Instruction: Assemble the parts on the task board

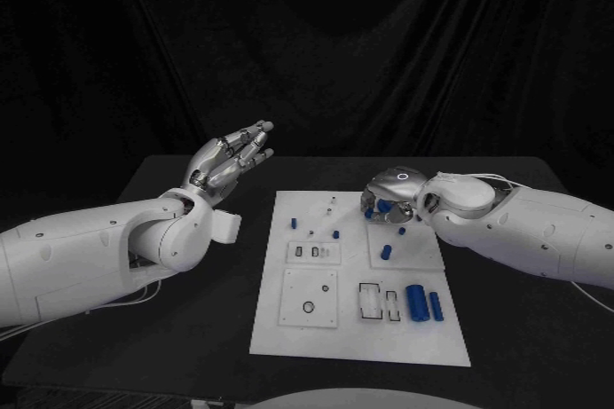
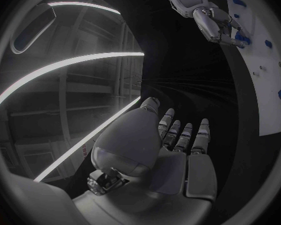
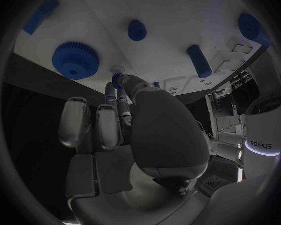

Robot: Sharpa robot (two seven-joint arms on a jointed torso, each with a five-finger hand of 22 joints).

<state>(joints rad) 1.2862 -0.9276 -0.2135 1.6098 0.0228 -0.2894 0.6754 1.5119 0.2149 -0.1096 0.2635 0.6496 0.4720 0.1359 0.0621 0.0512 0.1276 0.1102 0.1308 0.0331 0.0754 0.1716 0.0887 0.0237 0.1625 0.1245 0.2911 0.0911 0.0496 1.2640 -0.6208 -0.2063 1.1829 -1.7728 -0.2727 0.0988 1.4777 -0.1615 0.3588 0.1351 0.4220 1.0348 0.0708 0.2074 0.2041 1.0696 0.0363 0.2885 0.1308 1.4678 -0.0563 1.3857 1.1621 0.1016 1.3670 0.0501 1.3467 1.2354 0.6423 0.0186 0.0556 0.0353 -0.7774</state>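
Note:
The white task board (image 1: pixel 365 338) lies in the middle of the black table. My right hand (image 1: pixel 391 194) hovers over the board's far right part and pinches a small blue part (image 3: pixel 118 78) at its fingertips, just above the board surface (image 3: pixel 178 20). A blue gear (image 3: pixel 76 60) lies close beside those fingertips. My left hand (image 1: pixel 233 159) is raised off the table to the left of the board, fingers (image 2: pixel 184 135) spread and holding nothing. Two blue cylinders (image 1: pixel 417 301) lie at the board's near right.
Small blue pegs (image 1: pixel 295 222) stand on the far half of the board, one more (image 1: pixel 388 251) near its right edge. Recesses (image 1: pixel 370 301) and a round cut-out (image 1: pixel 307 307) mark the near half. Black table (image 1: pixel 167 338) surrounds the board.

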